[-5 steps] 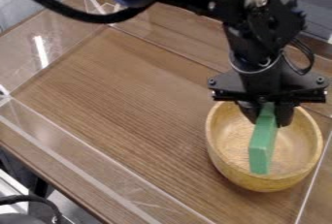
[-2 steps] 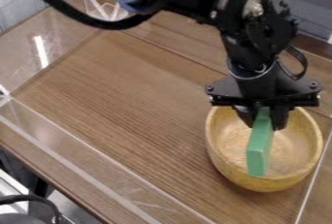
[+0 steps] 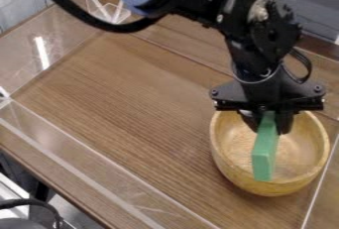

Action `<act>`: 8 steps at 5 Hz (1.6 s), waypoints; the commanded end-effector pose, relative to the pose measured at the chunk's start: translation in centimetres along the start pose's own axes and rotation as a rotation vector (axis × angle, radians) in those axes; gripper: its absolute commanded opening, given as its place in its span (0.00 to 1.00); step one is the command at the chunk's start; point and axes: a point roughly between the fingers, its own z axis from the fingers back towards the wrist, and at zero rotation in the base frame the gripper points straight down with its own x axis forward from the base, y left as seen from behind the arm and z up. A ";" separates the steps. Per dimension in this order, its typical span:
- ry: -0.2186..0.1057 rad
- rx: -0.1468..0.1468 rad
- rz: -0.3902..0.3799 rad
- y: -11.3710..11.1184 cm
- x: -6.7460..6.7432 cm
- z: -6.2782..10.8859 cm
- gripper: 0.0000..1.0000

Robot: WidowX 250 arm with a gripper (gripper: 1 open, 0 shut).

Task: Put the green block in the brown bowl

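The brown bowl [image 3: 307, 164] sits at the right front of the wooden table, round and light tan with a thick rim. A green block [image 3: 268, 147] hangs upright and slightly tilted over it, its lower end still up near the height of the bowl's rim. My gripper [image 3: 272, 113] is directly above the bowl, shut on the top end of the green block. The black arm reaches in from the upper left and hides the bowl's far rim.
The wooden table top [image 3: 119, 94] spreads to the left and front of the bowl. A clear plastic barrier [image 3: 79, 164] runs along the table's front and left edges. The bowl stands close to the table's right edge.
The arm has shifted slightly to the left and lowered a touch, with the green block still held above the bowl. The bowl has not moved.
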 end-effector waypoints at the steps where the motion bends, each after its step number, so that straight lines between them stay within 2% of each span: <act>1: -0.024 -0.019 0.013 -0.2 0.7 0.2 0.00; 8: -0.002 -0.015 0.043 0.6 1.1 -1.5 0.00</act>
